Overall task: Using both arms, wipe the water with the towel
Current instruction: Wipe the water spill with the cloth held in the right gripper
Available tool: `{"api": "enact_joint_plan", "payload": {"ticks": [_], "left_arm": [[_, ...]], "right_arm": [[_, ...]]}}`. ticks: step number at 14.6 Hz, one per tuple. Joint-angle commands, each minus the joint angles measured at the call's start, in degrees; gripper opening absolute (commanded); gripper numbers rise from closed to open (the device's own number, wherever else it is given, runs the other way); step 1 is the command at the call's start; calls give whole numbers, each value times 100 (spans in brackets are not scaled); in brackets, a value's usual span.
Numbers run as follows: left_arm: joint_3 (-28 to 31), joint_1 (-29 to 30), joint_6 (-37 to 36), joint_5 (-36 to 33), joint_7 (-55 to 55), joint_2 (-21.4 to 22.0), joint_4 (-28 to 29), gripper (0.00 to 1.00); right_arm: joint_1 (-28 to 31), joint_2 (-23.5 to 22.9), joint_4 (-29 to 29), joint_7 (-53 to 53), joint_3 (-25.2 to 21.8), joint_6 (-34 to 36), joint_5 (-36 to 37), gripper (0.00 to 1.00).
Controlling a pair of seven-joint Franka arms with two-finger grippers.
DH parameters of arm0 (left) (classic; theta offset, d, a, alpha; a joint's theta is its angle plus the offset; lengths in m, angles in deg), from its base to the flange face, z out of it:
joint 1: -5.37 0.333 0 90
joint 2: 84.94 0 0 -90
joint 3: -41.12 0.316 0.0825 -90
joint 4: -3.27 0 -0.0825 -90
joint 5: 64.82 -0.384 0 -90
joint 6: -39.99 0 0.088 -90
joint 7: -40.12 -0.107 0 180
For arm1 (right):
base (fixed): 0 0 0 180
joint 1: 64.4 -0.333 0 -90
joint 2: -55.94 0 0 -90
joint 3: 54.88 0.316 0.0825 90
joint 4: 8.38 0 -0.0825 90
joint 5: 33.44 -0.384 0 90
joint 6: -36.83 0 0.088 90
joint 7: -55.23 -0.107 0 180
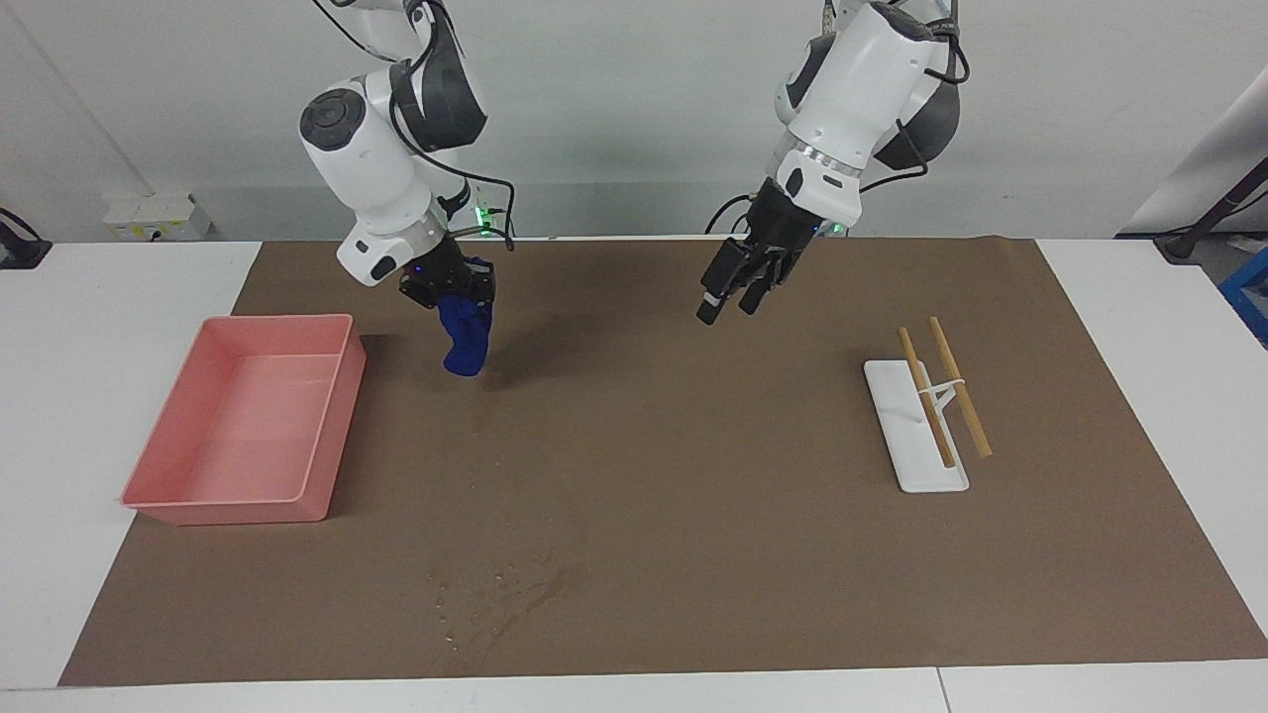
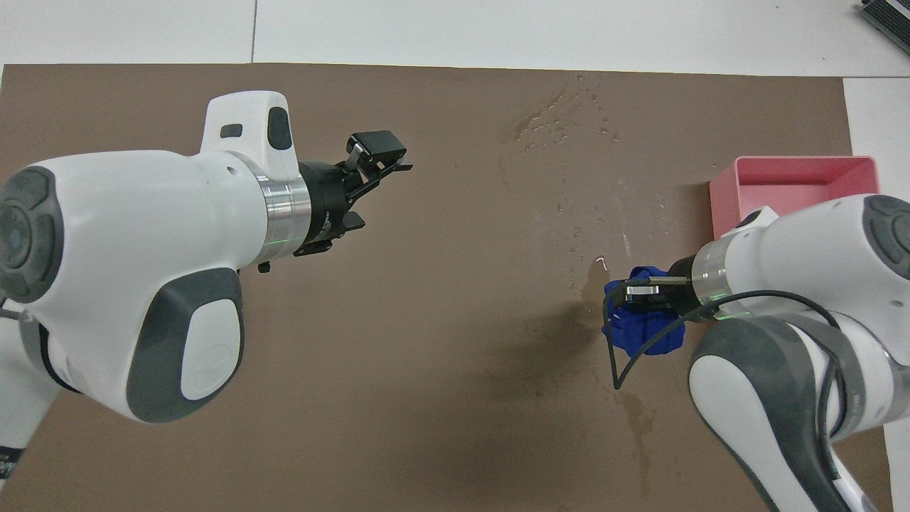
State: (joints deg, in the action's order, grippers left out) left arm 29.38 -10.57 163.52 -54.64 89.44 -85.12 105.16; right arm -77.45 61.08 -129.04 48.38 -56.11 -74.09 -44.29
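Blue towel (image 1: pixel 466 342) held by right hand (image 1: pixel 451 289) beside tray (image 1: pixel 332 421); left hand (image 1: pixel 728 297) wide, empty; puddle (image 1: pixel 500 594) unwiped.

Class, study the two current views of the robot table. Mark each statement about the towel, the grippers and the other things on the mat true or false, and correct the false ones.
1. The right gripper holds the blue towel above the brown mat. True.
2. The left gripper is shut on a corner of the towel. False: it is open, empty, and apart from the towel.
3. The towel lies inside the pink tray. False: it hangs beside the tray, over the mat.
4. Two wooden sticks rest across a white tray toward the left arm's end of the table. True.
5. Water drops show on the mat. True.
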Motion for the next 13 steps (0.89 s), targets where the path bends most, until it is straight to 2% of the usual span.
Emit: {"api": "enact_joint_plan", "payload": {"ticks": [1, 5, 8, 11, 13], "left_arm": [[-12, 56, -1064, -772, -1061, -17, -449, 100], [-3, 845, -2207, -815, -3259, 10, -677, 100], [50, 1486, -3069, -868, -4428, -25, -967, 100], [58, 1638, -3265, -1088, -4897, 9, -986, 100], [172, 1542, -3160, -1079, -4836, 141, -671, 100]], "right_arm": [[14, -503, -53, 316, 53, -403, 136, 0], [-75, -602, -799, 466, 53, -1465, 127, 0], [-39, -978, -792, 484, 53, -2195, 127, 0], [-66, -1479, -800, 527, 53, -3003, 127, 0], [22, -1682, -783, 624, 44, -3303, 127, 0]]}}
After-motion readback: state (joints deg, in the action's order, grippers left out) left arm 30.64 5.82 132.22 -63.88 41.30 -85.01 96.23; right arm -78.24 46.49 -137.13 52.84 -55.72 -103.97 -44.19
